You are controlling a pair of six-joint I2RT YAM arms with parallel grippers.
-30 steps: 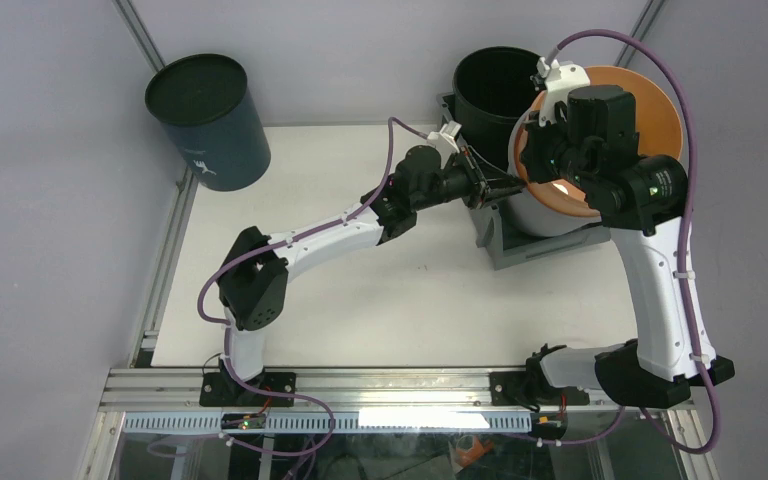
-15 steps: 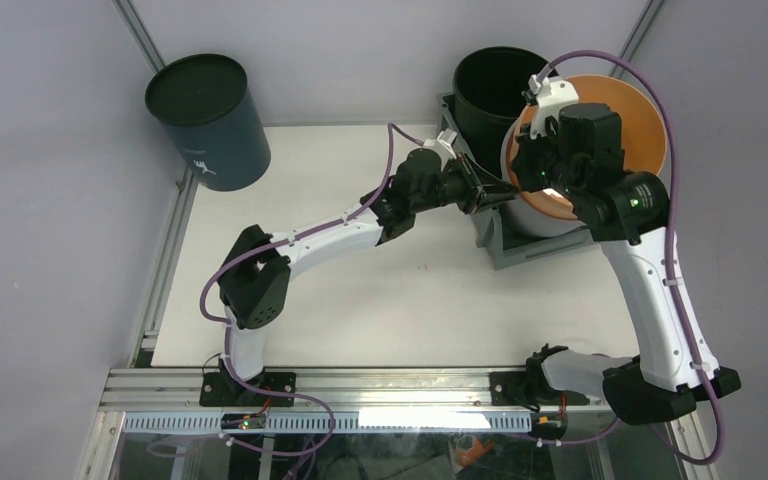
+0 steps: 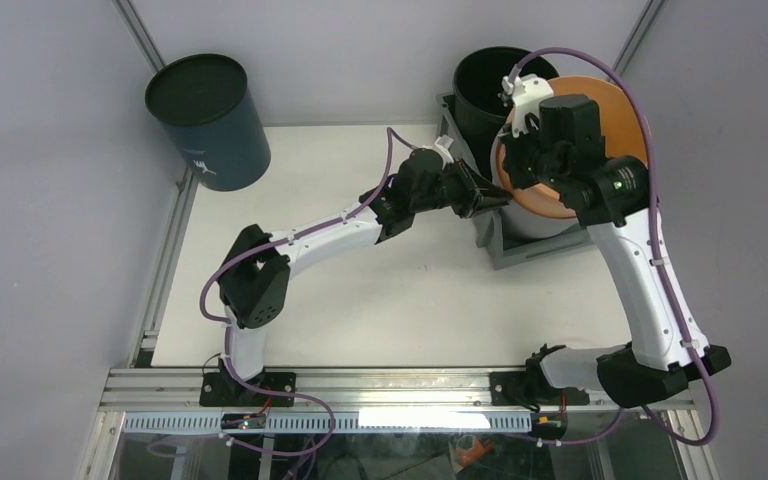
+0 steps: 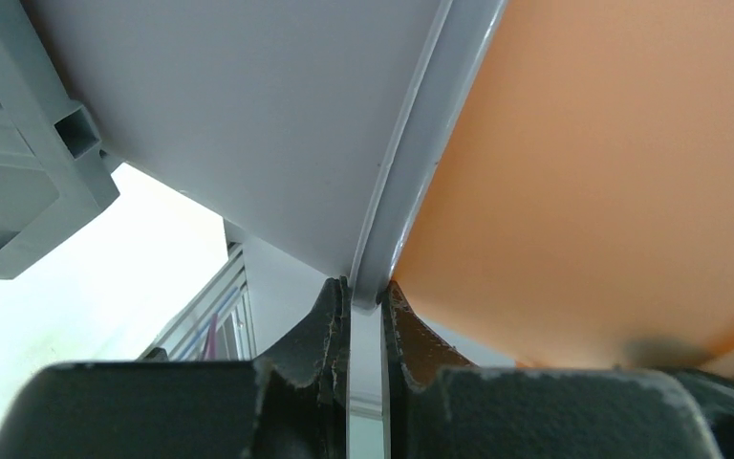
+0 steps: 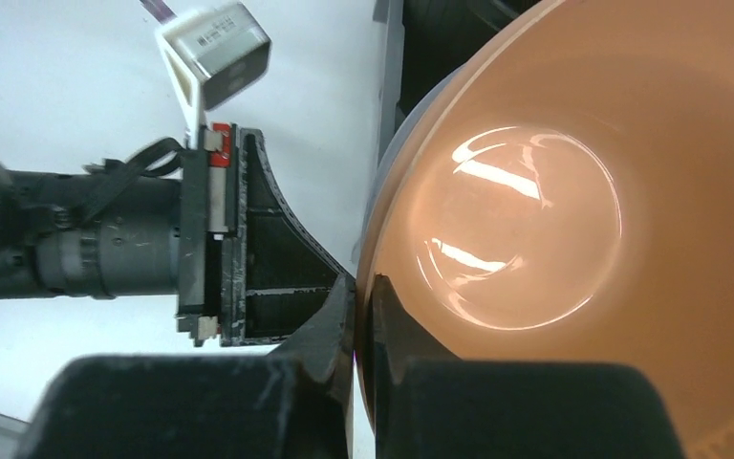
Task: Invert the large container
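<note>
The large container (image 3: 540,250), a grey rectangular bin, stands upright at the table's back right; its ribbed rim shows in the left wrist view (image 4: 29,182). A pale grey bucket (image 3: 532,222) with an orange bucket (image 3: 620,120) nested inside it is tilted in the bin. My left gripper (image 3: 500,197) is shut on the pale grey bucket's rim (image 4: 411,191), with the orange wall (image 4: 612,172) just beside it. My right gripper (image 5: 363,287) is shut on the orange bucket's rim (image 5: 583,191), one finger inside and one outside, right next to the left gripper's fingers (image 5: 277,239).
A black round bucket (image 3: 485,95) stands in the bin's back part. A dark blue cylinder (image 3: 208,120) stands on the table's back left corner. Grey walls enclose the back and sides. A metal rail (image 3: 400,385) runs along the near edge.
My right arm has moved slightly left and down, carrying the nested buckets' rim leftward. My left gripper has shifted slightly left with the rim. Both stay shut.
</note>
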